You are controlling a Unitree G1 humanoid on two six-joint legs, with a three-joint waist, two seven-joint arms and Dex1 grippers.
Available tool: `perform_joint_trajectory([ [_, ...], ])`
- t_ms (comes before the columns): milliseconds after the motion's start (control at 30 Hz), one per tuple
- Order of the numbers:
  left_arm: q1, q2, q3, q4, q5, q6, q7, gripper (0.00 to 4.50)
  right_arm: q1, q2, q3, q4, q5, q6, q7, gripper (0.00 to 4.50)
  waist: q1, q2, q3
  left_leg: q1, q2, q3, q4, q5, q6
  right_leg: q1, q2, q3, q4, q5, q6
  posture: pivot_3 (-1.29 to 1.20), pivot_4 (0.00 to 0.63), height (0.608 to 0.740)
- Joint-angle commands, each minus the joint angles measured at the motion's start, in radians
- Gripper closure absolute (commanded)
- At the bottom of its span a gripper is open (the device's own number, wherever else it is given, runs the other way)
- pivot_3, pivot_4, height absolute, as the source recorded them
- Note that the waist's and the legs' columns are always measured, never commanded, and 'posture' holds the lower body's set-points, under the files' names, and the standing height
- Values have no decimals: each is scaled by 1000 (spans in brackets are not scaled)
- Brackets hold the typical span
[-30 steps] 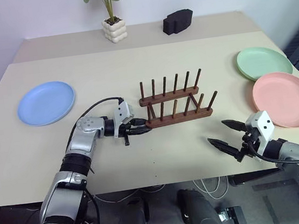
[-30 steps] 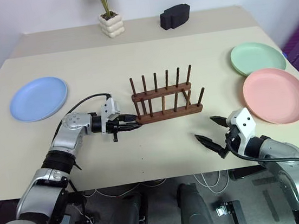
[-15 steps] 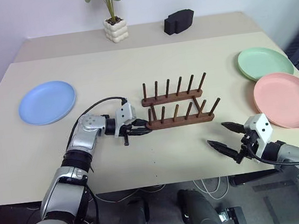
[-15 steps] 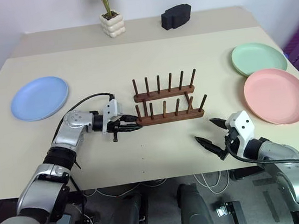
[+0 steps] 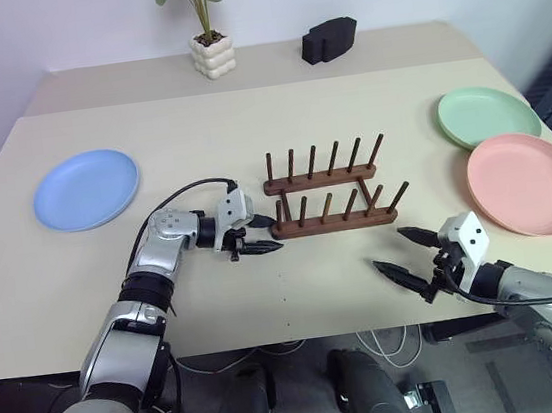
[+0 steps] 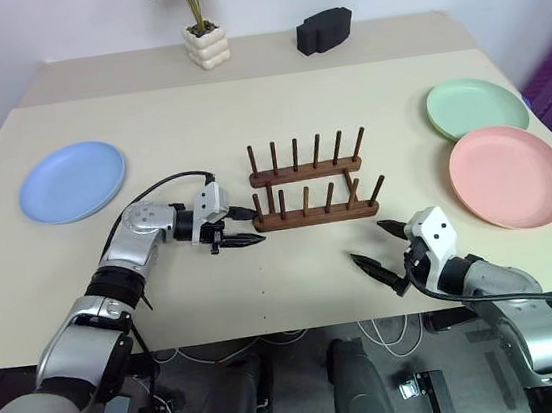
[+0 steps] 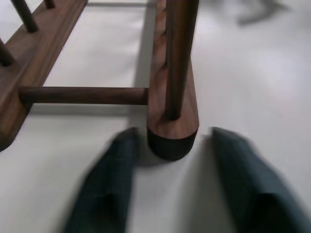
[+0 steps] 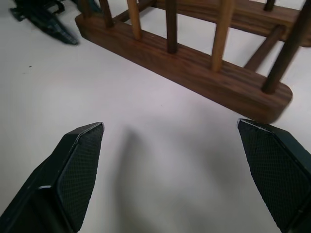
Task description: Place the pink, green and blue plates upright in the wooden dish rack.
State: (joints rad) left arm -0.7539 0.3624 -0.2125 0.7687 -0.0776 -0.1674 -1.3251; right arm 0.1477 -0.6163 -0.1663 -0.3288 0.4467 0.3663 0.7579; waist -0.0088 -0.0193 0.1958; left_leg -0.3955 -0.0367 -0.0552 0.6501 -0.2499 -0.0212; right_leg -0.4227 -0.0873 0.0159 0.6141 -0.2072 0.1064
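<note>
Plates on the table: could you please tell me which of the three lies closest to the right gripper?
The pink plate: it lies just beyond the right gripper, with the green plate behind it and the blue plate across the table.

Plain test room, bare beige table (image 5: 244, 110), white wall, potted plant (image 5: 204, 29), floor cables (image 6: 392, 333)

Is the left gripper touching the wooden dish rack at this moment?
Apart. In the left wrist view, the left gripper is open, and bare table shows between each finger and the rounded end of the wooden dish rack rail.
</note>
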Motion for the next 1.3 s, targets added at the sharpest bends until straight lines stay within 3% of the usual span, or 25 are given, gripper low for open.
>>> perform_joint_trajectory([
  [33,-13,17,29,-22,-11,14,18,60,-16,-8,-14,-67,20,29,-18,0,0,0,0,0,0,0,0,0,0,0,0,0,0,0,0,0,150,731],
  [233,42,86,72,-118,-27,119,69,60,-30,-28,-42,-107,33,92,-39,0,-5,0,0,1,0,-1,0,0,0,0,0,0,0,0,0,0,150,731],
  [267,55,97,79,-138,-30,134,76,291,-32,-32,-46,-112,38,100,-39,255,-4,0,0,1,1,-1,-1,0,0,0,0,0,1,0,0,0,150,731],
  [367,120,138,104,-226,-55,177,83,1354,-33,-49,-53,-125,46,128,-40,1288,-2,0,0,1,1,-1,-1,0,0,0,0,0,1,0,0,0,150,731],
  [567,260,171,86,-498,-116,290,70,4386,-47,-77,-49,-107,39,142,-23,4245,1,0,0,1,2,-2,-1,0,0,0,-1,0,1,0,0,0,150,731],
  [600,278,168,78,-546,-124,315,75,4489,-46,-82,-45,-97,28,134,-21,4446,2,0,0,1,2,-2,0,0,0,0,-1,0,0,0,0,0,150,731],
  [867,338,118,-27,-718,-61,388,188,4489,-39,-86,6,3,-92,39,-15,4446,1,0,0,1,1,-1,0,0,0,0,-1,0,0,-1,-2,0,150,731],
  [1300,303,8,-35,-580,46,297,443,4489,-205,-13,133,303,-328,-186,-112,4446,-2,-1,-1,7,1,-1,0,0,0,7,0,0,0,-2,-3,0,150,731],
])
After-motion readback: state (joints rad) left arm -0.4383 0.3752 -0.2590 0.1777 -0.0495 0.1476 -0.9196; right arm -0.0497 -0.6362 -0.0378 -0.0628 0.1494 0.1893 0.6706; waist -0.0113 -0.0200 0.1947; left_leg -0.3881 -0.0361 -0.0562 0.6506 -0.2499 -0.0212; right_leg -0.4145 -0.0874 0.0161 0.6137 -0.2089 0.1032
